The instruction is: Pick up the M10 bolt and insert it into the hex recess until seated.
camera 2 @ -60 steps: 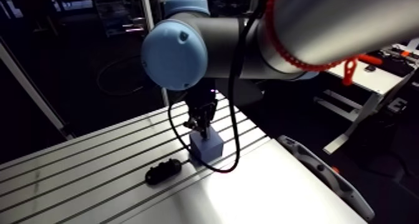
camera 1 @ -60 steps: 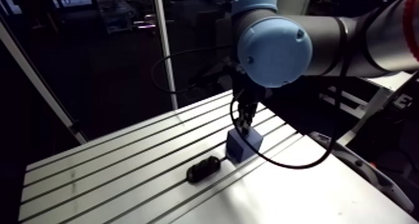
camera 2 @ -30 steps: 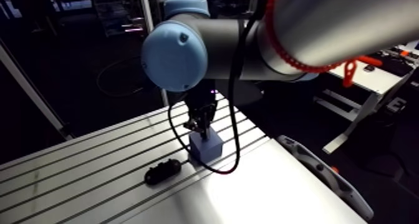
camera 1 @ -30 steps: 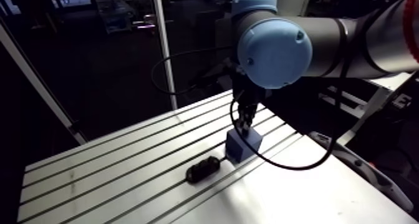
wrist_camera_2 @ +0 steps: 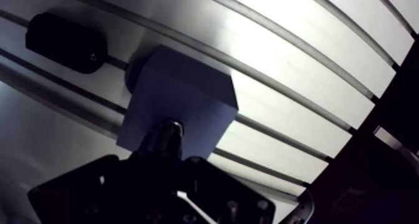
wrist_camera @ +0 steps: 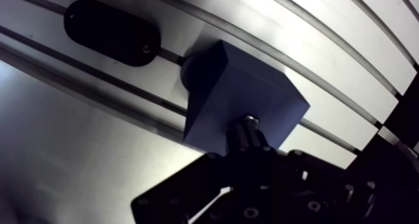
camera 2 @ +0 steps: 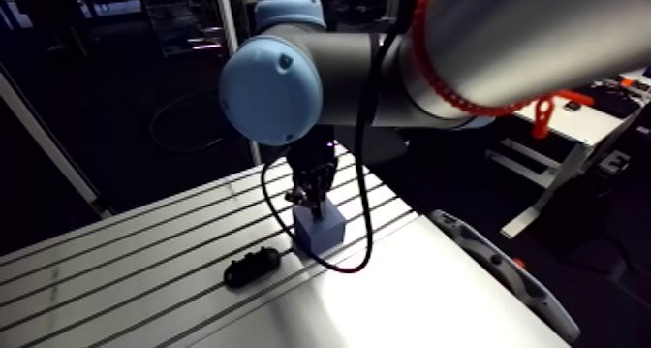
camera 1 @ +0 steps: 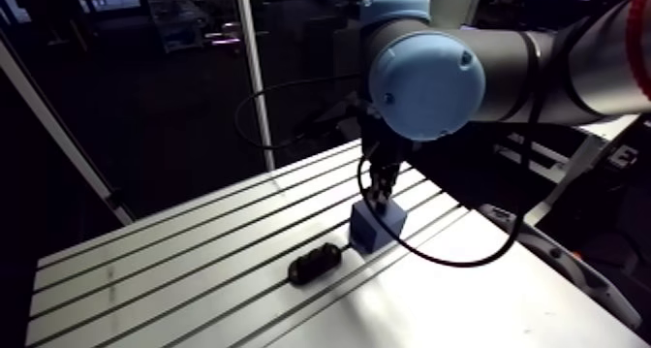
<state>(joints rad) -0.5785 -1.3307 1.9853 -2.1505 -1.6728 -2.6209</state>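
Arm view, centre of frame: gripper poised over the blue block, same spot as in the earlier pictures. Block, black oblong part and worktop unmoved. Only a slight descent to be seen, so I judge the insertion is creeping, not yet seated.

Wrist view: M10 bolt juts ahead of the gripper, its end against the block's top face, with the gripper closed on its shank. Hex recess hidden under the bolt. Fingertips lost in dark housing. Depth of entry unreadable.
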